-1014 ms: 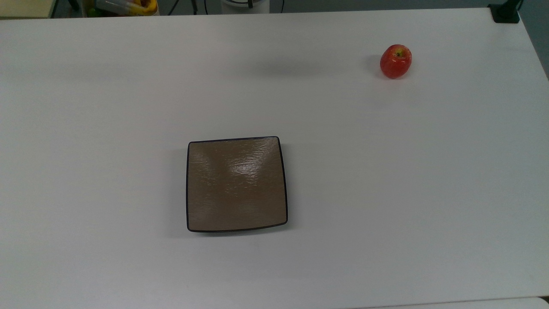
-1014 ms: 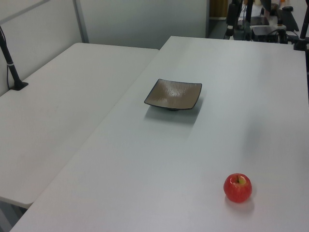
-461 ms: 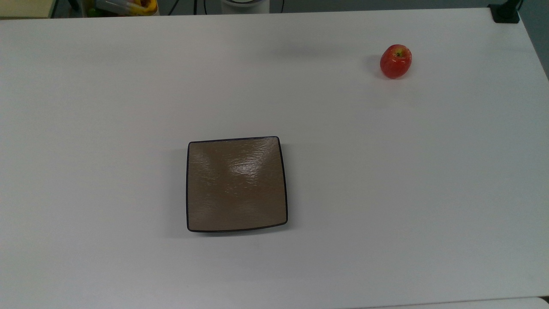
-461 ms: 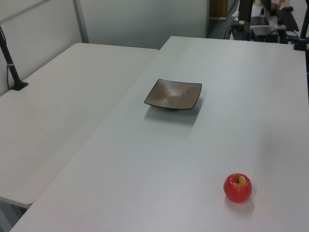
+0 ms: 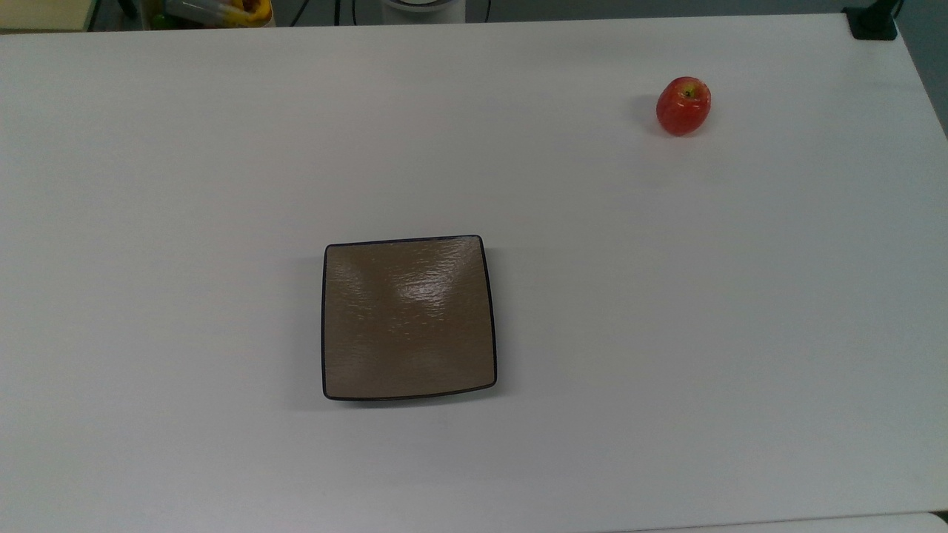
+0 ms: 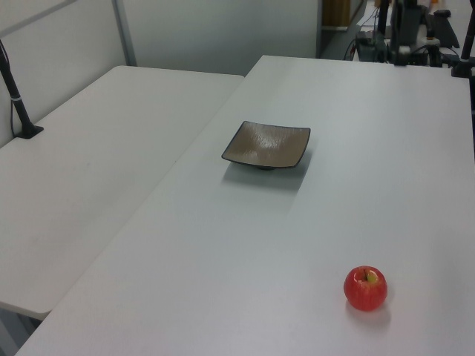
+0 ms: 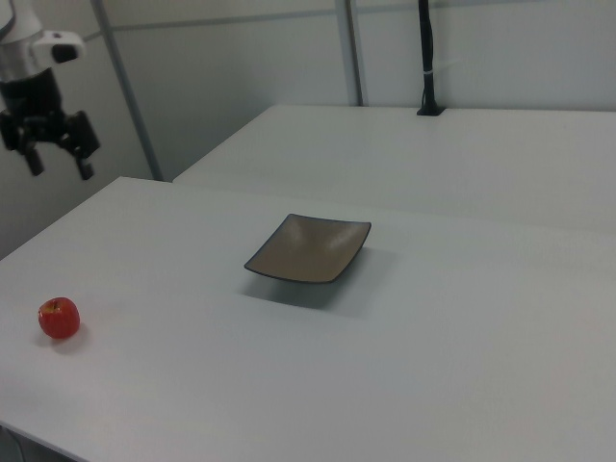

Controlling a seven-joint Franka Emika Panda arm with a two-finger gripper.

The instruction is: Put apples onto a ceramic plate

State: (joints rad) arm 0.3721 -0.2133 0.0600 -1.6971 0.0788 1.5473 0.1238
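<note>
A small red apple (image 5: 683, 106) stands upright on the white table near the top view's far right corner, alone and untouched. The square brown plate (image 5: 409, 318) lies empty near the table's middle, far from the apple. In the left view the apple (image 6: 365, 288) is close to the near edge and the plate (image 6: 267, 144) farther back. In the right view my gripper (image 7: 60, 166) hangs open in the air at the upper left, well above and behind the apple (image 7: 59, 318), with nothing between its fingers. The plate (image 7: 310, 248) sits at mid-table there.
A second white table (image 6: 96, 148) adjoins the work table along one side. A black post (image 7: 426, 58) rises at its far edge. A black clamp (image 5: 874, 22) sits at the top view's upper right corner, and colourful clutter (image 5: 215, 11) lies beyond the back edge.
A faint shadow on the far part of the table drifted toward the back edge and faded. The arm shifted at the far end in the left view. Apple and plate stayed put.
</note>
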